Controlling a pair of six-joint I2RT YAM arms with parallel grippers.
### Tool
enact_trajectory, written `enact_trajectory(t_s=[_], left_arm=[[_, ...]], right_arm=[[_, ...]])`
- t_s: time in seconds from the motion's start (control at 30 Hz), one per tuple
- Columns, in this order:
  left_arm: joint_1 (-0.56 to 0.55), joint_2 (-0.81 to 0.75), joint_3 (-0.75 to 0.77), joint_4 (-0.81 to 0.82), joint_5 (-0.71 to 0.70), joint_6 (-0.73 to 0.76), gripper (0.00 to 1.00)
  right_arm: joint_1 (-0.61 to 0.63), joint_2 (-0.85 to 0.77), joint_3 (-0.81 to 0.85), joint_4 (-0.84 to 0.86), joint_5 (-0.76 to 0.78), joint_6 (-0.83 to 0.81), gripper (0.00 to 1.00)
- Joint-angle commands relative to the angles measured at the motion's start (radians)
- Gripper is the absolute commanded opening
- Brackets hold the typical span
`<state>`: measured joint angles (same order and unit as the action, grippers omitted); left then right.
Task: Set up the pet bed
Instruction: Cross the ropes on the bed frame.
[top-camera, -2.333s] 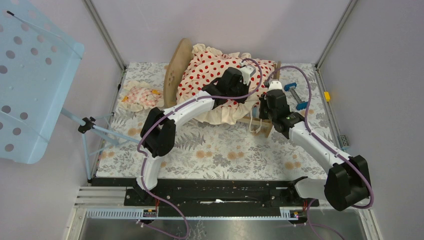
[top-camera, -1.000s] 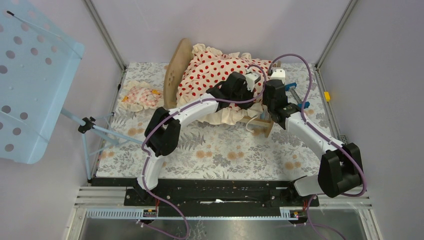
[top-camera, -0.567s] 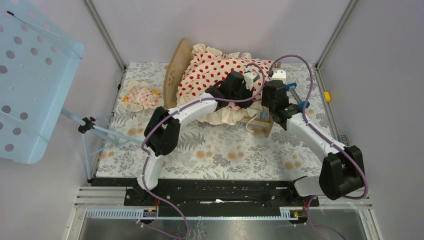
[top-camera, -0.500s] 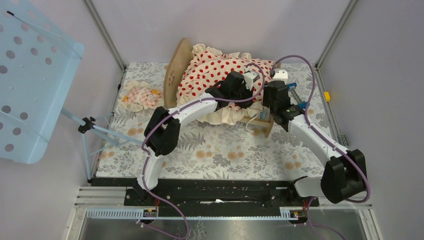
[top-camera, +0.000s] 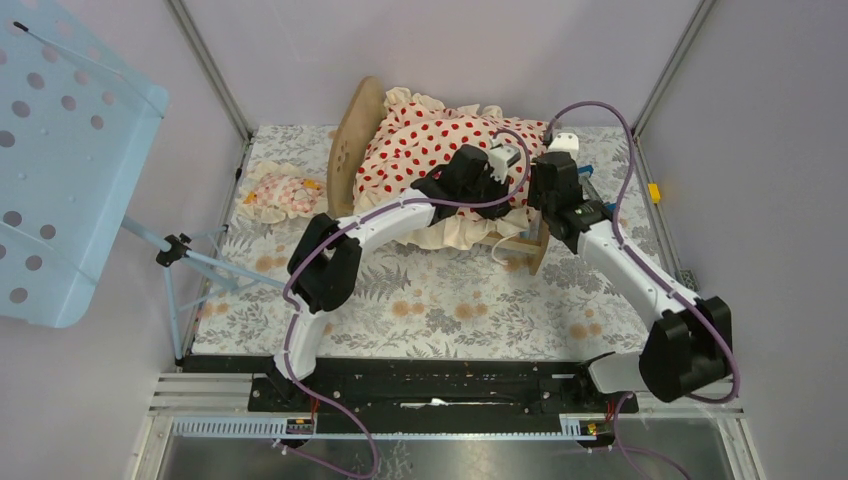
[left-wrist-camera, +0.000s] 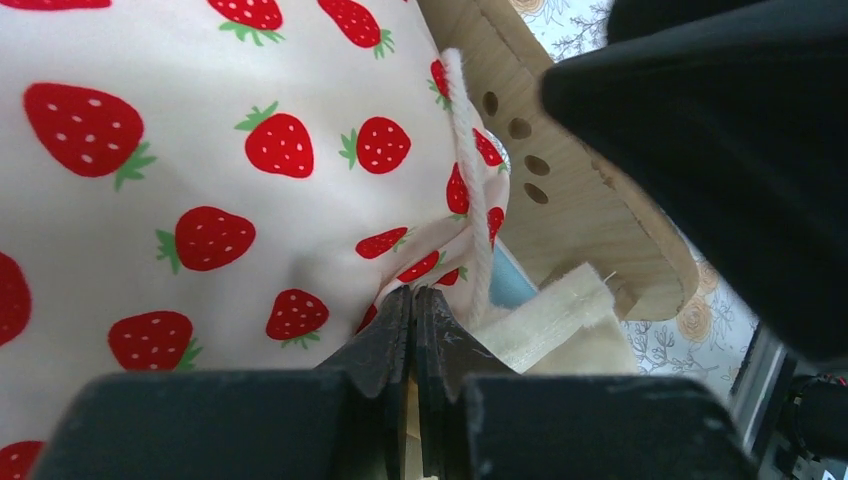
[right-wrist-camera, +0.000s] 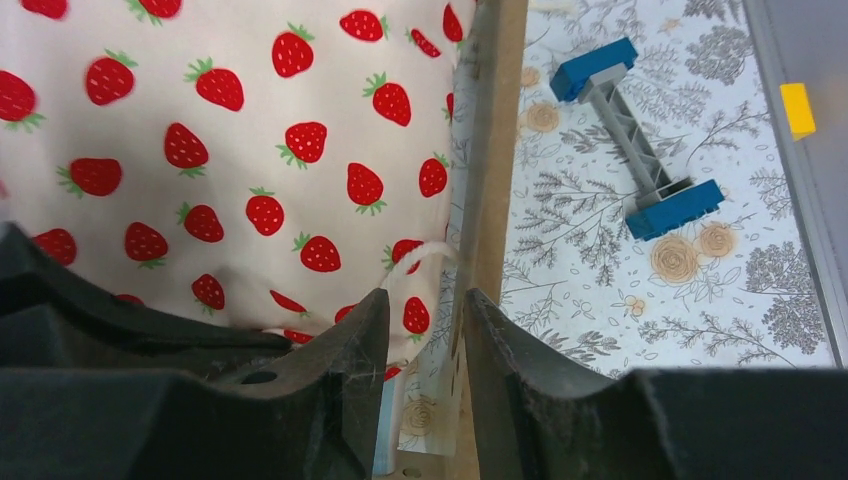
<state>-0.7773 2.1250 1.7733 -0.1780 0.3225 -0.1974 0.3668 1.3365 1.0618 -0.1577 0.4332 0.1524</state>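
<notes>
- The left tool (left-wrist-camera: 412, 298) has its jaws pressed together, tips against the strawberry-print blanket (left-wrist-camera: 150, 200). Whether a fold is caught between them is too hard to make out.
- The right tool (right-wrist-camera: 428, 305) has its jaws spread over the top edge of the footboard (right-wrist-camera: 492, 150). The board runs behind one finger, so contact cannot be told.
- A white cord (left-wrist-camera: 468, 170) hangs beside the left tool's tips, with one end in view.
- The pet bed (top-camera: 352, 150) stands at the far edge of the tabletop (top-camera: 440, 300), its headboard (top-camera: 362, 100) toward the far left corner. The blanket covers it, and only a blue sliver of the mattress (left-wrist-camera: 512, 282) shows.
- A small pink pillow (top-camera: 280, 190) lies beside the headboard, near the left edge.
- A blue-and-grey dumbbell-shaped toy (right-wrist-camera: 635, 140) lies past the footboard, near the far right corner. From above, the right arm hides most of it.
</notes>
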Motion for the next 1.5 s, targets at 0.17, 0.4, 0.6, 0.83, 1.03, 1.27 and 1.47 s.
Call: enact_trajectory(t_s=[0.17,0.4,0.6,0.83,1.03,1.27,1.47], left_arm=[[-0.008,-0.089,-0.020,0.087,0.038,-0.013,0.00],[-0.008,-0.089,-0.023,0.086,0.034,-0.012,0.00],[-0.008,-0.087,-0.018,0.086,0.027,-0.013,0.00],[-0.008,-0.079,-0.016,0.086,0.035,-0.020,0.00],[-0.013,-0.069,-0.009,0.084,0.043,-0.022,0.00],[-0.017,-0.063,-0.005,0.084,0.041,-0.025,0.00],[-0.032,-0.043,0.017,0.078,0.055,-0.023,0.00]], right_arm=[[-0.021,0.167,0.113,-0.025,0.005,0.002,0.50],[-0.023,0.187,0.110,-0.057,0.039,-0.013,0.36],[-0.023,0.135,0.051,-0.083,0.078,-0.039,0.37],[-0.025,0.110,0.028,-0.153,0.059,-0.040,0.46],[-0.029,0.098,0.028,-0.214,0.058,-0.057,0.52],[-0.033,0.095,0.006,-0.251,0.052,-0.043,0.54],[-0.035,-0.030,-0.049,-0.236,-0.003,0.000,0.55]])
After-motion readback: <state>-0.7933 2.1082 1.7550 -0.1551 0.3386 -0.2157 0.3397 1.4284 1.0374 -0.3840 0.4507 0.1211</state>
